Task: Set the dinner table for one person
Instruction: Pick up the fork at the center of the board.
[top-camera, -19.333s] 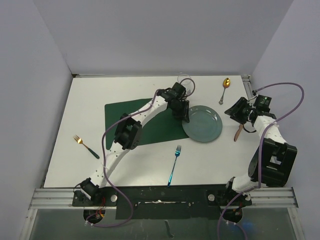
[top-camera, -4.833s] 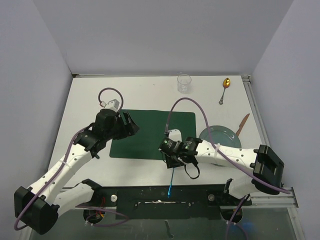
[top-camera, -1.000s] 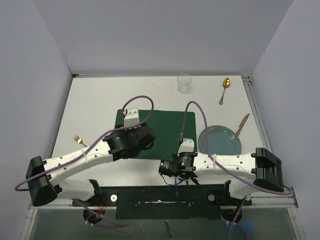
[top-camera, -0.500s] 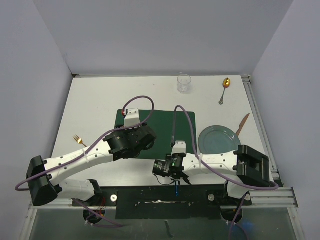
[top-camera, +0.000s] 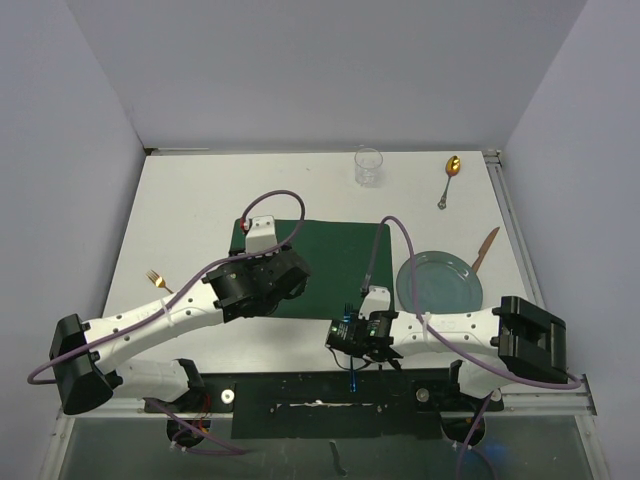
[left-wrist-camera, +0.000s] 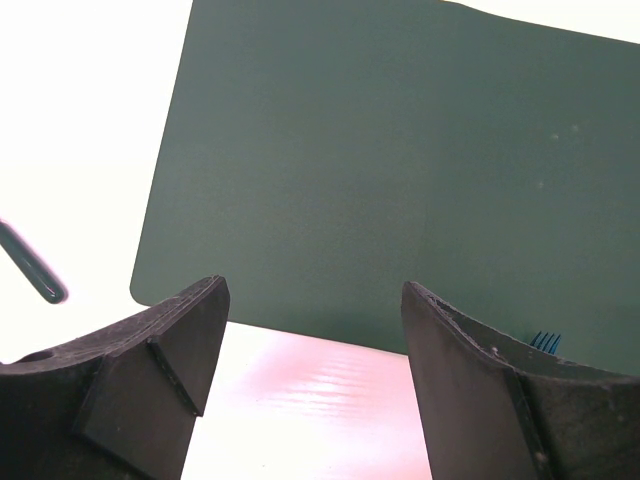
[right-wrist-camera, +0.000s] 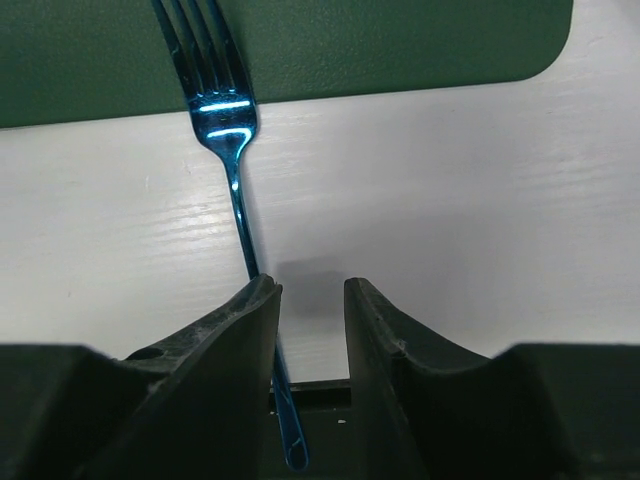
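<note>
Your right gripper (right-wrist-camera: 312, 300) stands narrow and empty, with the blue fork (right-wrist-camera: 222, 110) handle under one finger, tines ahead on the placemat (right-wrist-camera: 400, 40), and the dinner table (right-wrist-camera: 450, 200) beneath. You're likely picking up the fork: shift sideways to straddle the handle, then close.

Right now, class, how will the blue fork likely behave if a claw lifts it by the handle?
The blue fork shines like polished metal: probably stiff, but slippery to pinch. Its thin handle lies flat on the dinner table, so it may twist in a grip. The broader tine end would likely droop.
</note>
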